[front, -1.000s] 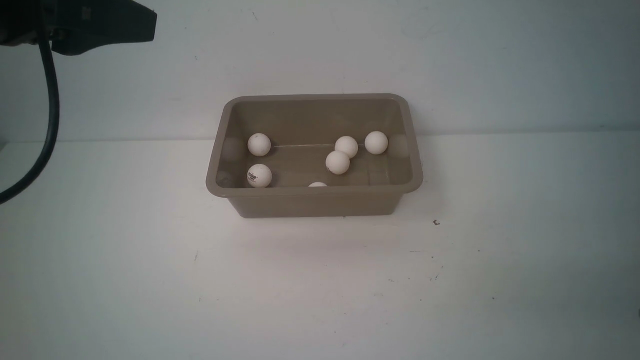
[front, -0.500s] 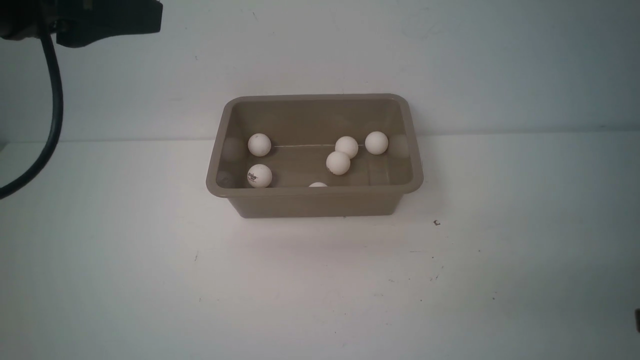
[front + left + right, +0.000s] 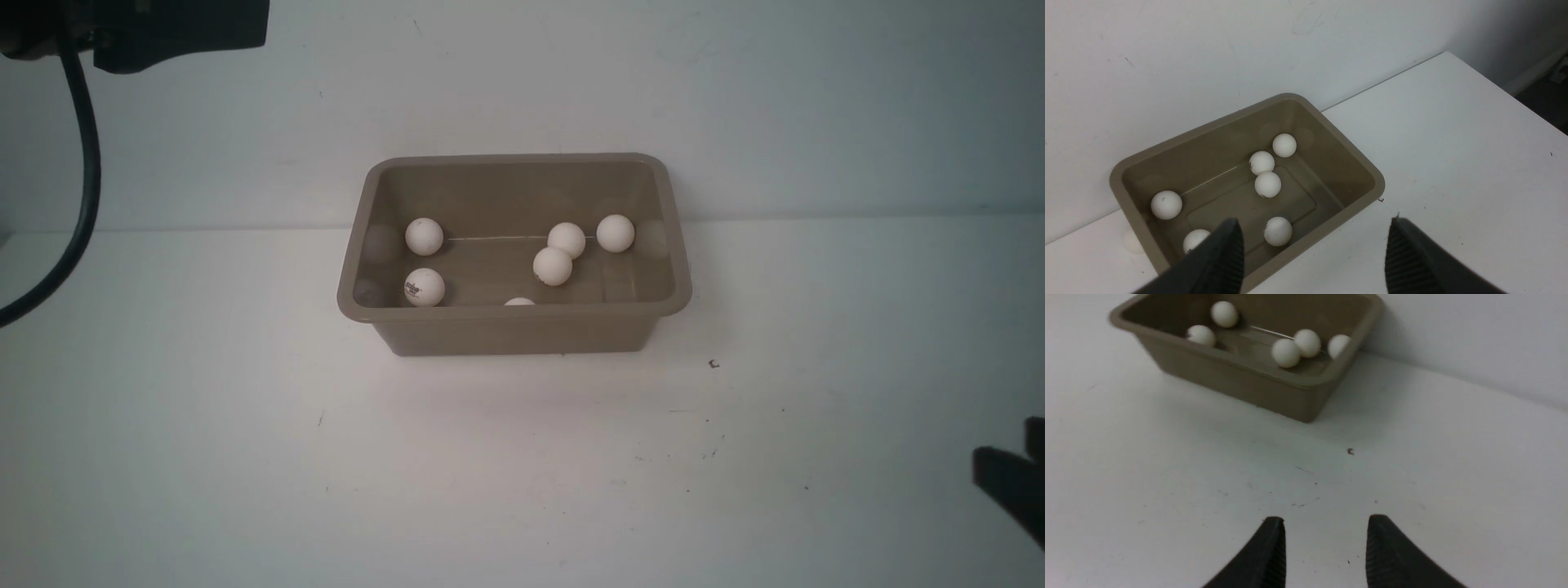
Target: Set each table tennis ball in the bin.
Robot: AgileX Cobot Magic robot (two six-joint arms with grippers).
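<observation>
The taupe bin (image 3: 514, 312) stands against the back wall, mid-table. Several white table tennis balls lie inside it, among them one with a dark logo (image 3: 424, 287), one in the far left part (image 3: 424, 236) and one at the far right (image 3: 615, 233). No ball shows on the table. My left gripper (image 3: 1314, 222) hangs high to the left of the bin, open and empty. My right gripper (image 3: 1327, 518) is high over the bare table, well short of the bin (image 3: 1290, 381). Its fingers stand a narrow gap apart with nothing between them.
The white wall rises directly behind the bin. A black cable (image 3: 82, 188) hangs from the left arm (image 3: 163, 33) at the upper left. The right gripper's dark tip (image 3: 1012, 482) pokes in at the right edge. The table's right edge (image 3: 1515, 106) drops off beyond the bin.
The right gripper has come into the front view at the lower right edge. The left arm has shifted slightly to the right. The balls have stayed still.
</observation>
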